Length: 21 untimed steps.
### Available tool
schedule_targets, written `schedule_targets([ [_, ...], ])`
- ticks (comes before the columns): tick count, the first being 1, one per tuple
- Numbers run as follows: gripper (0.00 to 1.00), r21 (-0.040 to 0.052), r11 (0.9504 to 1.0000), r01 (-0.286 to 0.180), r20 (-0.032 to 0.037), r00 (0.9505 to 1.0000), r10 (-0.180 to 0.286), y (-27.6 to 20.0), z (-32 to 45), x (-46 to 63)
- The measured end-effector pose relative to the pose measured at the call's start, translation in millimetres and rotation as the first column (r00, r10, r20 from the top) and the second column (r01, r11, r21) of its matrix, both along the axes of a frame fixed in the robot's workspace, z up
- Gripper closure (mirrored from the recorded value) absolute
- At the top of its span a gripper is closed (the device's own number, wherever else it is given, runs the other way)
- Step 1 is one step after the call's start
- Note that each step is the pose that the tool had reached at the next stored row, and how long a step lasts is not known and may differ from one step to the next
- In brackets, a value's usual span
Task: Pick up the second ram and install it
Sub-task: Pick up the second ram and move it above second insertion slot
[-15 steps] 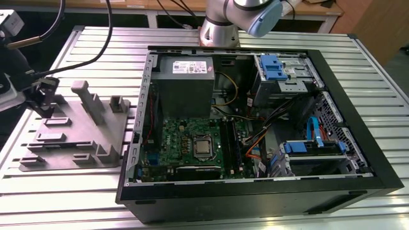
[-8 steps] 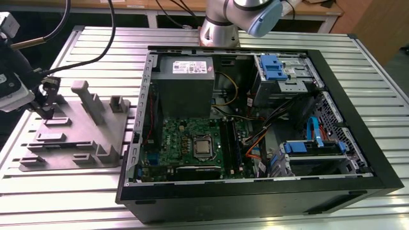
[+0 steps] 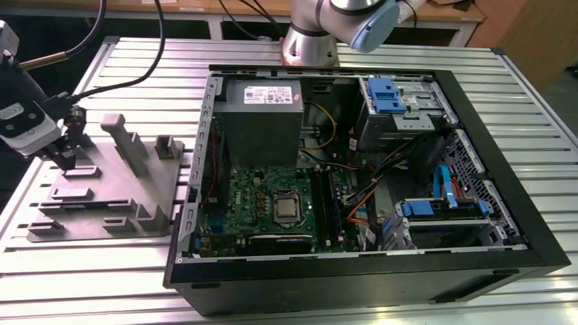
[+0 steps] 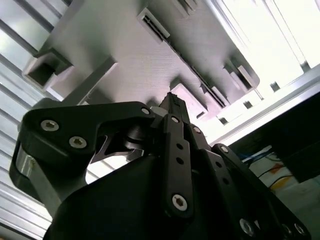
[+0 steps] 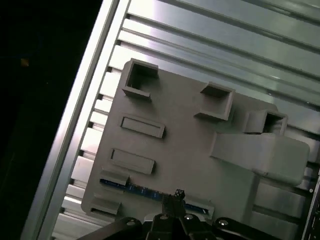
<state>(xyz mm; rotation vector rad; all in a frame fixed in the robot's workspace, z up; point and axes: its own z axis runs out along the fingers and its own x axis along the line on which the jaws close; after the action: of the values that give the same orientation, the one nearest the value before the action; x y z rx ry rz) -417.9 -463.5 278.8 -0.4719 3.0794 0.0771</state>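
The black gripper [image 3: 67,160] is well above the grey moulded tray [image 3: 118,196] on the slatted metal table [image 3: 81,264]. Its tip is in the air above the thin blue-green ram stick [image 5: 131,188], which stands on edge in a tray slot. The jaws do not clasp it.

No legible text anywhere

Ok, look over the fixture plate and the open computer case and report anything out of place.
Nothing stands out. In the first wrist view the ram stick lies straight in its holder on the grey fixture plate, with the gripper some way above it. The open computer case sits square, nothing spilled.
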Motion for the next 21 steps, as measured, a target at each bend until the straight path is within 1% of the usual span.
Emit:
schedule_targets([
  [3,0.90,-0.0012,0.9985,-0.055,-0.0012,0.9985,0.055,0.0,-1.5,0.0],
  [5,0.90,-0.0019,0.9958,-0.091,-0.0021,0.9958,0.091,0.0,-2.5,0.0],
  [8,0.90,-0.0030,0.9894,-0.145,-0.0033,0.9894,0.145,0.0,-4.0,0.0],
  [10,0.90,-0.0035,0.9833,-0.182,-0.0042,0.9833,0.182,0.0,-5.1,0.0],
  [12,0.90,-0.0040,0.9761,-0.217,-0.0050,0.9761,0.217,0.0,-6.1,0.0],
  [15,0.90,-0.0046,0.9630,-0.270,-0.0063,0.9630,0.270,0.0,-7.7,0.0],
  [18,0.90,-0.0052,0.9465,-0.323,-0.0076,0.9465,0.323,0.0,-9.3,0.0],
  [21,0.90,-0.0056,0.9277,-0.373,-0.0089,0.9277,0.373,0.0,-10.8,0.0],
])
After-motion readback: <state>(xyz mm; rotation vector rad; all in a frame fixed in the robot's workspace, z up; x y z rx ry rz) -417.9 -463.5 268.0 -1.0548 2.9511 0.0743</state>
